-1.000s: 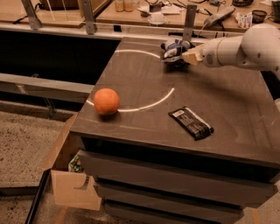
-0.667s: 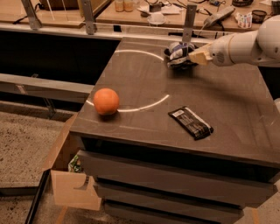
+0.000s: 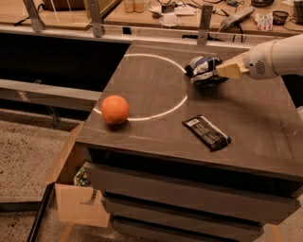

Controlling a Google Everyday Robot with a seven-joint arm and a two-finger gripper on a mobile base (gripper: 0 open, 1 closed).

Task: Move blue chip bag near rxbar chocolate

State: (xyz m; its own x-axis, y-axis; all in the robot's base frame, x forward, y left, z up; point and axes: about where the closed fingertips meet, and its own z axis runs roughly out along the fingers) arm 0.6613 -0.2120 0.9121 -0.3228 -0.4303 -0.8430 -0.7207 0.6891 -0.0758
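Observation:
The blue chip bag (image 3: 202, 70), dark navy with white patches, is at the back of the dark table (image 3: 265, 108), just right of the white circle line. My gripper (image 3: 219, 72) reaches in from the right on a white arm, its tan fingers (image 3: 230, 71) shut on the bag's right side. The rxbar chocolate (image 3: 206, 133), a flat black bar with a white label at its far-left end, lies nearer the front edge, below the bag.
An orange ball (image 3: 115, 109) sits at the table's left front. An open cardboard box (image 3: 71, 189) stands on the floor at lower left. Cluttered wooden benches (image 3: 156, 12) run behind the table.
The gripper and the blue chip bag have moved together to the right and toward the front, closer to the rxbar. The ball and bar have not moved.

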